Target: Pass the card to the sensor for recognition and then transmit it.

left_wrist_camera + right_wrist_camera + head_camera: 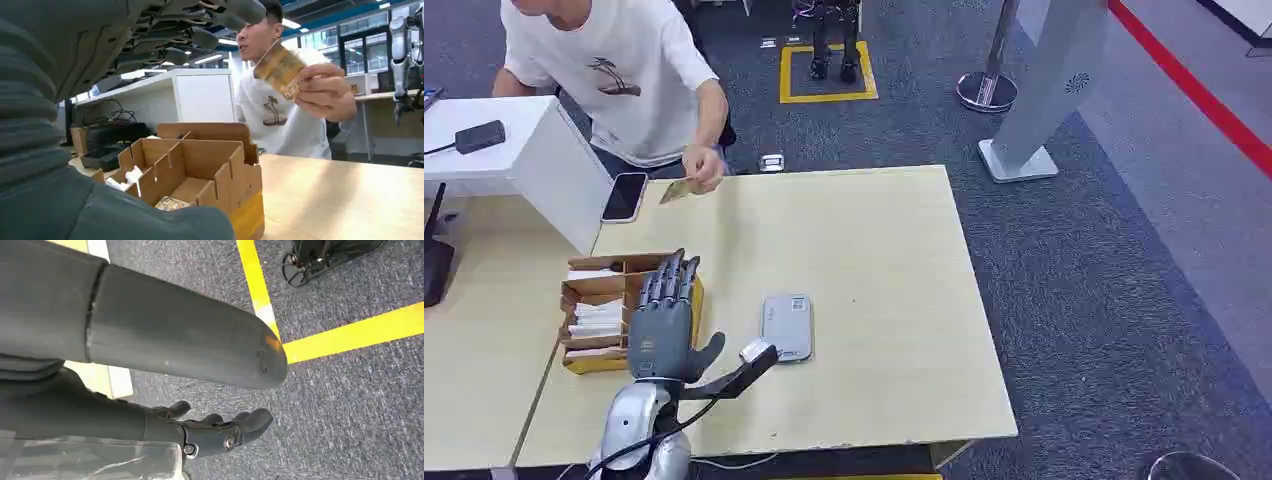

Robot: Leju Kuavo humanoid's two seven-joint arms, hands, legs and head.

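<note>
The gold-brown card (678,189) sits in the upper left of the head view, pinched in a person's hand (703,169) above the far edge of the pale wooden worktop (874,300). Judging by that, the handover has not happened yet. The robot's grey left hand (662,315) hovers low and left of centre, fingers (669,280) straight, apart and empty, over the brown cardboard divided box (599,315) holding white slips. The flat silver-grey sensor (787,325) lies just right of that hand, near the frame's middle. In the right wrist view the right hand (220,432) hangs over blue-grey carpet, dark fingers loosely curled around nothing. Nearly everything seems left.
</note>
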